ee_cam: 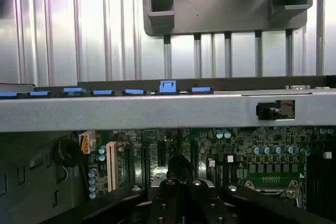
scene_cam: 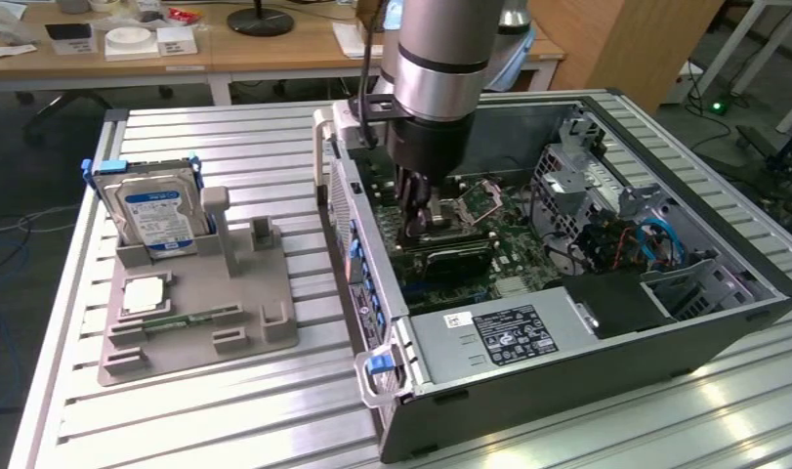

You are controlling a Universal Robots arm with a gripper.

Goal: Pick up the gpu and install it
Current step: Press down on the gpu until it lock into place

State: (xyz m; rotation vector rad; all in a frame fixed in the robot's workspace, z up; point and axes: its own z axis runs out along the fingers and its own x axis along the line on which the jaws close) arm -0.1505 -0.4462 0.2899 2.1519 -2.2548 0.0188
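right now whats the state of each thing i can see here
pincer: shut, down inside the computer case over the motherboard
gpu: standing upright on the motherboard, beside the pincer
computer case: on its side, side panel off
hard drive: upright in the grey holder
grey holder: flat on the table

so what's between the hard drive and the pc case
In the exterior view, bare ribbed table and the grey holder's upright posts lie between the hard drive and the case.
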